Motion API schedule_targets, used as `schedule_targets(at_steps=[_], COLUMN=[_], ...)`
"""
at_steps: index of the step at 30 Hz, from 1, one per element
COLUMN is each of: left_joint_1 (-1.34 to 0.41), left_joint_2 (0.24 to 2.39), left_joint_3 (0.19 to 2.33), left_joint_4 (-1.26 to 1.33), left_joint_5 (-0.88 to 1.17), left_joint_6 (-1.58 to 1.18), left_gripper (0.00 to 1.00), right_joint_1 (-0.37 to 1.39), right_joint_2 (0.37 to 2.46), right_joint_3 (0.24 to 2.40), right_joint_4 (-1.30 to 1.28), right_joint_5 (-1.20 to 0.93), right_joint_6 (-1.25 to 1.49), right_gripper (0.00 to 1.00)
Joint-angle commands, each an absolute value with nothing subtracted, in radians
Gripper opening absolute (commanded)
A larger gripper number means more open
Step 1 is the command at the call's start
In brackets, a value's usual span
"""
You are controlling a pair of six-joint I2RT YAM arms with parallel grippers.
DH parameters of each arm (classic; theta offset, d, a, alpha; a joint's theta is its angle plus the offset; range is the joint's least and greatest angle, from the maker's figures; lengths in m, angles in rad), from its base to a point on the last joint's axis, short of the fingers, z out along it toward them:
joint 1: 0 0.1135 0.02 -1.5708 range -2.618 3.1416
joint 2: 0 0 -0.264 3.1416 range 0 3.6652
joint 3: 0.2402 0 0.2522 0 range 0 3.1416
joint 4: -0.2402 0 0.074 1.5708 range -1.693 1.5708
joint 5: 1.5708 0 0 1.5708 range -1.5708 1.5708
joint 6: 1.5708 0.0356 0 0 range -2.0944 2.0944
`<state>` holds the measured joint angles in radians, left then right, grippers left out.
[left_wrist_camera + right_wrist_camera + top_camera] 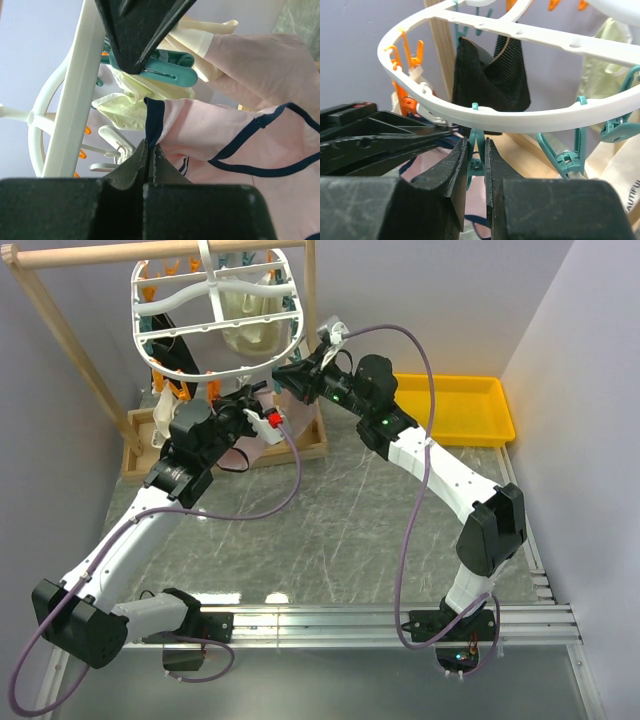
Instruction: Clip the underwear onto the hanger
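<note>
We find the left claw (149, 148) pinching the limp underwear (240, 145) at its firmer navy trim (153, 120) by the hanger (520, 120), and the right claw (476, 148) squeezing a clothespin (476, 132).

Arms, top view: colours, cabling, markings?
The left arm and right arm match: white links, black joint housings, black wedge-shaped fingers. A lilac cable loops along each. Green lights dot the right arm; a red tag sits by the left wrist.
</note>
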<state>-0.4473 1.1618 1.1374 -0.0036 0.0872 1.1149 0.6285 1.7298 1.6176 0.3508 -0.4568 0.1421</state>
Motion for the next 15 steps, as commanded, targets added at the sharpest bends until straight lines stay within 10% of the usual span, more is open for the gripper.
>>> schedule_targets(at_steps=[1,15], left_joint_1=[-0.433,-0.330], left_joint_2=[1.131,1.026], left_joint_3=[1.097,0.913], left_joint_4=[0.112,0.360], left_joint_5=[0.159,0.380], left_joint_6=[1.071,0.907], left_gripper=[0.00,0.00], right_joint_1=[0.630,0.600], right_joint_2=[1.706,1.726], right_joint_3=[1.675,1.680], right_joint_4=[0.308,0.409], right_joint_5=[-0.492,-0.566], right_joint_6=[0.205,0.420], right_gripper=[0.00,0.00])
